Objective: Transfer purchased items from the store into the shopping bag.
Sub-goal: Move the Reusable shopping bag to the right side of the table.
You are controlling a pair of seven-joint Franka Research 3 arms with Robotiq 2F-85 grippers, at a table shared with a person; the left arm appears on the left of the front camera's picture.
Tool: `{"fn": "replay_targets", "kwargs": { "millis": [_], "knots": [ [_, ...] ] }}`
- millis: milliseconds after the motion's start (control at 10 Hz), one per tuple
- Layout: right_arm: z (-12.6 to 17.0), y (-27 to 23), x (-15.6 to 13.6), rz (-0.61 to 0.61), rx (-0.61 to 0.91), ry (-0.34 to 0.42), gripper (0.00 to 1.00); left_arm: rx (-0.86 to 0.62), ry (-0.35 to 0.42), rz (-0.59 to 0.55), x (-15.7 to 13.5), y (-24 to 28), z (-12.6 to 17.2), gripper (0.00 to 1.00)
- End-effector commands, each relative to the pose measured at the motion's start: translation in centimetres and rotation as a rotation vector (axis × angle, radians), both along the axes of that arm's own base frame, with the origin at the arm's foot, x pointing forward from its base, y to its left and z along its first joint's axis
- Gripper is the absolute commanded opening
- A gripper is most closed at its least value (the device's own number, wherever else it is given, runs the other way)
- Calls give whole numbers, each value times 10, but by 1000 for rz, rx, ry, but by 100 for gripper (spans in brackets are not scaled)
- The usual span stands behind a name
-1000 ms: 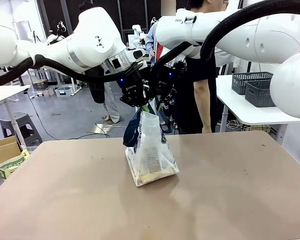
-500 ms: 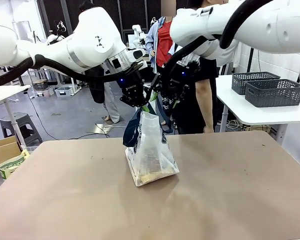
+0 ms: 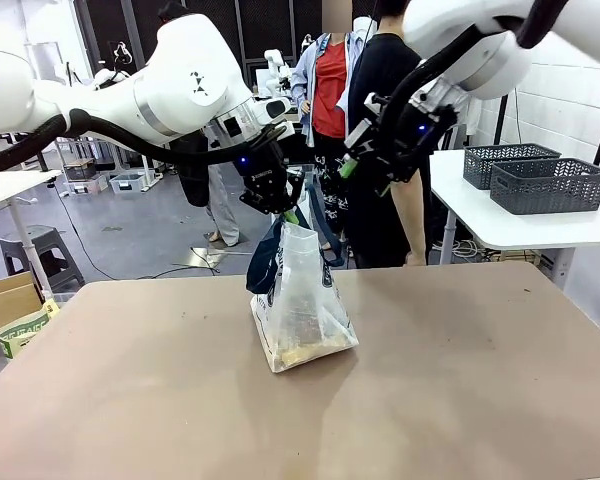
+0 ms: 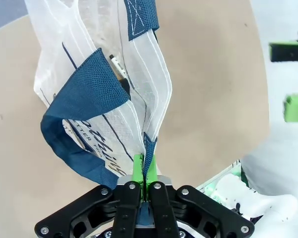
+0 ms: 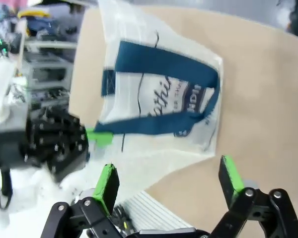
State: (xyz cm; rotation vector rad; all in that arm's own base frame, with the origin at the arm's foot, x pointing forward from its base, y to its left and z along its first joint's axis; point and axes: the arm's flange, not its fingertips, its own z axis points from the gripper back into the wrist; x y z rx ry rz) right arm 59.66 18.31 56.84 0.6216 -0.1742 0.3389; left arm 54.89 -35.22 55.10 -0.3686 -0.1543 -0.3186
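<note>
The table (image 3: 460,400) is seen nearest, its front part bare. Toward the middle, slightly left of centre, the shopping bag (image 3: 300,310) stands on its base, narrowing upward, its long axis running from the tabletop up to the pinched rim. Tan and pale shapes are made out through the plastic at the bottom; these are judged to be purchased items (image 3: 302,348) already inside, though they cannot be told apart.

Directly above the bag, the left gripper (image 3: 285,205) is held closed on the bag's top edge. In the left wrist view the left gripper (image 4: 144,171) is seen with both green pads pressed together on a fold of plastic and navy strap; one handle (image 4: 82,106) hangs down in a loop beside it. The bag mouth gapes open beyond this single pinch.

Farther back and to the right, the right gripper (image 3: 358,160) is held off the bag, above and beside it, with nothing between its fingers. In the right wrist view the right gripper (image 5: 169,181) is spread wide, the bag (image 5: 159,94) lying ahead of the fingertips and apart from them.

The left gripper is the nearer one. For anything more to go in, the free rim opposite the left pinch would probably need taking by the right gripper.

Beyond the table edge, people (image 3: 380,120) stand; grey baskets (image 3: 535,180) rest on a side table.
</note>
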Motion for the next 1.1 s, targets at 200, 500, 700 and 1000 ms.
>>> {"fn": "replay_targets", "kwargs": {
  "millis": [200,500,700,1000],
  "knots": [
    [-21,-46,-33,238,-81,-198,100,-1,-2,4,-1,2,2,0],
    [-32,-64,-42,279,-77,-452,100,-1,-2,4,-1,2,2,0],
    [-38,-67,-43,246,-112,-491,100,-1,-2,4,-1,2,2,0],
    [-18,-67,-27,278,-120,-414,100,-1,-2,4,-1,2,2,0]
  ]
}}
